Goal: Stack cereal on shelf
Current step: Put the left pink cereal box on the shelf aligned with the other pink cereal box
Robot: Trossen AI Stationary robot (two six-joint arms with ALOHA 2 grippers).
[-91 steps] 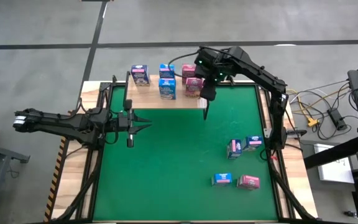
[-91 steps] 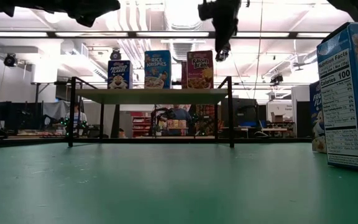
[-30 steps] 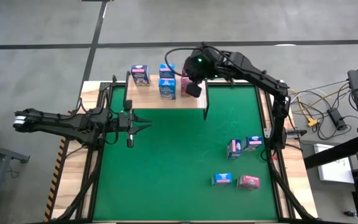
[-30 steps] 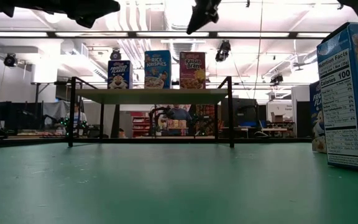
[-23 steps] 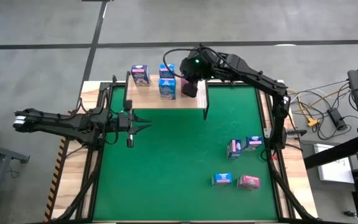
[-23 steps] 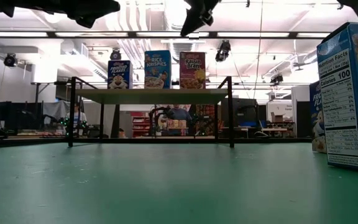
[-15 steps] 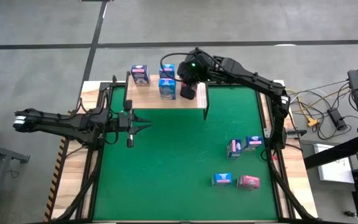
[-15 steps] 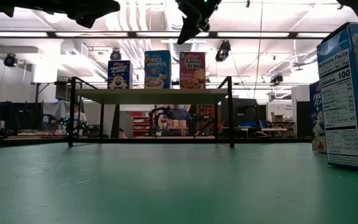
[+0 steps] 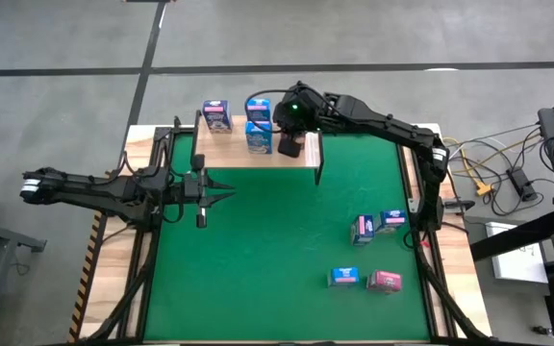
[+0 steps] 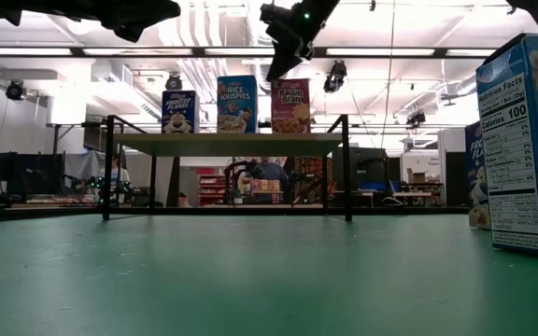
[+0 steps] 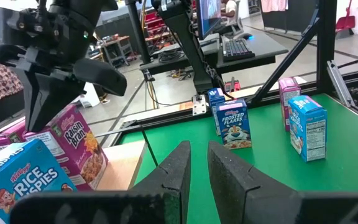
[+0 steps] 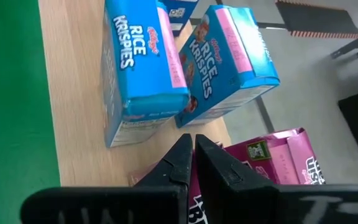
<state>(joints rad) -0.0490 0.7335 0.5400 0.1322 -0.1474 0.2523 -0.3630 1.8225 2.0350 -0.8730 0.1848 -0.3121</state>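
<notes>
The wooden shelf [image 9: 229, 154] stands at the mat's far edge. On it stand a white-purple cereal box [image 9: 216, 115], two blue Rice Krispies boxes [image 9: 258, 137] [image 12: 145, 68] and pink Raisin Bran boxes [image 10: 290, 105] [image 12: 272, 155]. My right gripper [image 9: 289, 146] [image 12: 191, 146] is shut and hovers over the pink boxes, just right of the blue ones. Its tips [image 10: 274, 67] are at about the height of the boxes' tops. My left gripper [image 9: 227, 188] [image 11: 199, 152] waits over the mat's left part, open by a narrow gap and empty. My right gripper points slanting down over the pink boxes' tops [image 12: 247, 152]. I cannot tell whether its shut fingers touch them.
Several cereal boxes stand on the green mat at the right: two together [image 9: 362, 229] [image 9: 390, 221] and a blue one [image 9: 344, 277] beside a pink one [image 9: 385, 281] nearer the front. One blue box [image 10: 530, 140] looms close at the low view's right. The mat's middle is bare.
My right gripper has moved toward the table's left along the shelf, from over the shelf's right end to over the pink boxes beside the blue ones.
</notes>
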